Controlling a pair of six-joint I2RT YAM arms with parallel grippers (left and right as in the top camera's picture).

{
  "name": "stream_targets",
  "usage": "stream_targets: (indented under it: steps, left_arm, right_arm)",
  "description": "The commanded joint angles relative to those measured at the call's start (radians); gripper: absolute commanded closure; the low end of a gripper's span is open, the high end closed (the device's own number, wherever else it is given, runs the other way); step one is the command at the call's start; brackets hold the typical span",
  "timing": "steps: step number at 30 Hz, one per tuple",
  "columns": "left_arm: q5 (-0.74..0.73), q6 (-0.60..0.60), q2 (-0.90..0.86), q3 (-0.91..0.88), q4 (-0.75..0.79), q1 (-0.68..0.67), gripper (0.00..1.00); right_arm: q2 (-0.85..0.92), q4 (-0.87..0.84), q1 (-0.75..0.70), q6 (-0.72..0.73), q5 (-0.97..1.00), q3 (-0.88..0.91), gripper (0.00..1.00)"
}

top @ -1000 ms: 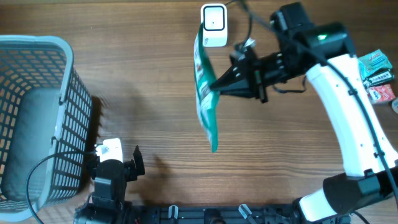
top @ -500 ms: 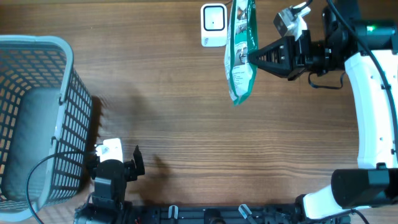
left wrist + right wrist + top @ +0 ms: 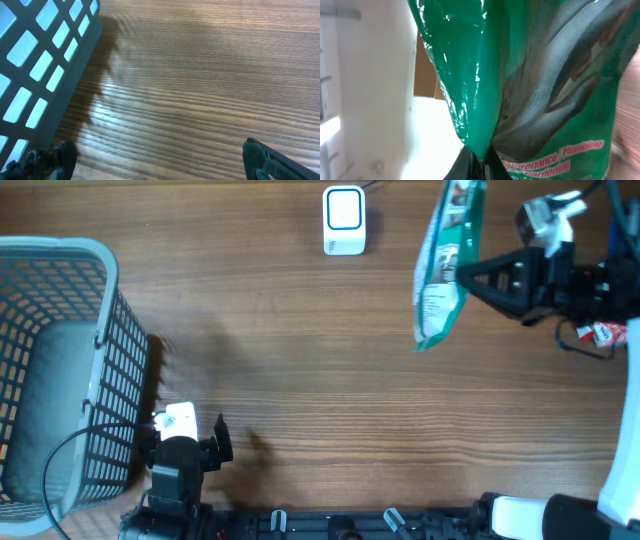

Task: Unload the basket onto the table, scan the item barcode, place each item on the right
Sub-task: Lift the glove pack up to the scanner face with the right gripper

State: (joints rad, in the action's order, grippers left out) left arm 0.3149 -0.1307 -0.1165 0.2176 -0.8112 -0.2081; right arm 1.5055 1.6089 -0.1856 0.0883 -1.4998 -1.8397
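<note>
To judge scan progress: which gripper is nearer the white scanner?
Right. The right gripper, holding the green pouch, is right of the scanner; the left gripper is far off, beside the basket.

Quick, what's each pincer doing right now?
Left pincer: open, holding nothing.
Right pincer: shut on the green packet.

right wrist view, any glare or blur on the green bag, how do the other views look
Right wrist: white glare streaks on the glossy green bag, background blown out white. Overhead: basket throws a soft shadow. Left wrist: pale sheen on the table.
</note>
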Motion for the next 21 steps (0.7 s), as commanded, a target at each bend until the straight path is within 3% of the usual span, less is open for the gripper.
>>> stream_targets:
  steps: [1,7,9,13,17,21]
  left_arm:
    - [-0.008,0.019,0.005,-0.008,-0.001,0.005,0.0]
    - [-0.008,0.019,0.005,-0.008,-0.001,0.005,0.0]
    - [-0.008,0.019,0.005,-0.008,-0.001,0.005,0.0]
    - [-0.008,0.019,0.005,-0.008,-0.001,0.005,0.0]
    - [-0.008,0.019,0.005,-0.008,-0.001,0.005,0.0]
    - [-0.008,0.019,0.005,-0.008,-0.001,0.005,0.0]
  right_arm:
    - [-0.019,-0.002,-0.054,0.044,0.002,-0.001,0.96]
    - [-0.019,-0.035,-0.058,-0.203,0.063,0.001,0.96]
    - [-0.019,-0.12,-0.048,-0.166,0.324,0.001,0.96]
    - [-0.019,-0.234,0.052,0.076,0.875,0.001,0.95]
    - [-0.013,-0.388,0.211,0.075,0.97,0.001,0.96]
    - [0.043,-0.561,0.395,0.069,1.312,0.003,0.96]
